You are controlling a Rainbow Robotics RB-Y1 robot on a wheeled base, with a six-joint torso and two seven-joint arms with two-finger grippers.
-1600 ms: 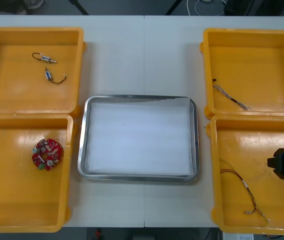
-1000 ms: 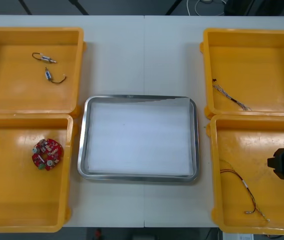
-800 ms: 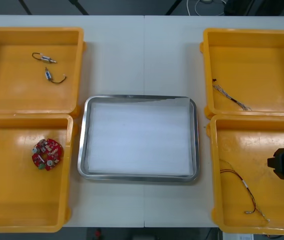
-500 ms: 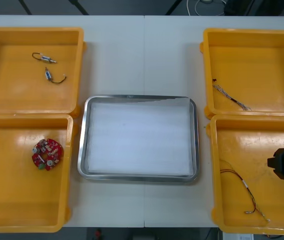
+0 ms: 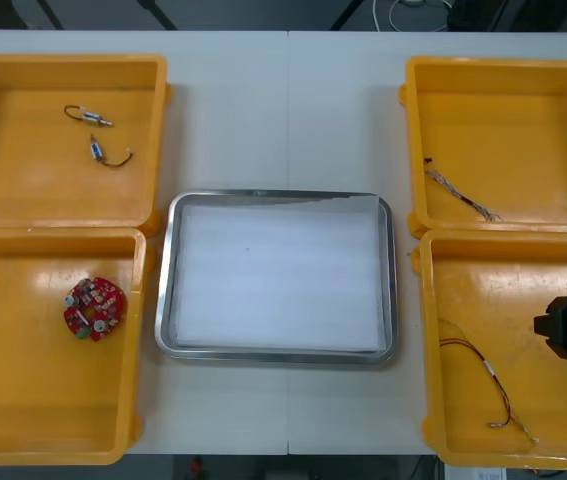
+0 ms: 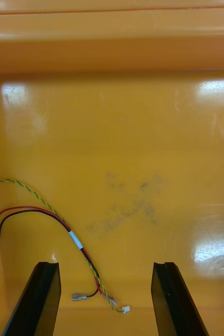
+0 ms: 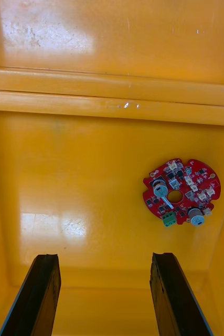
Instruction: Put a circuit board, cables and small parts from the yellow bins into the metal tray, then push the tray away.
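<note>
The left gripper point(image 7: 105, 257) hung over the near left yellow bin point(image 5: 33, 420), its fingers spread and empty, with the round red circuit board point(image 7: 181, 192) on the bin floor just beyond one finger. The right gripper point(image 6: 105, 265), likewise spread, hovered above the red and yellow cable point(image 6: 49, 223) in the near right bin point(image 5: 553, 420). The metal tray point(image 5: 279, 196), white inside, sat between the bins. Two small metal parts point(image 5: 89, 117) lay in the far left bin point(image 5: 23, 190), and a thin cable point(image 5: 460, 195), apparently twisted blue and white, in the far right bin point(image 5: 523, 110).
</note>
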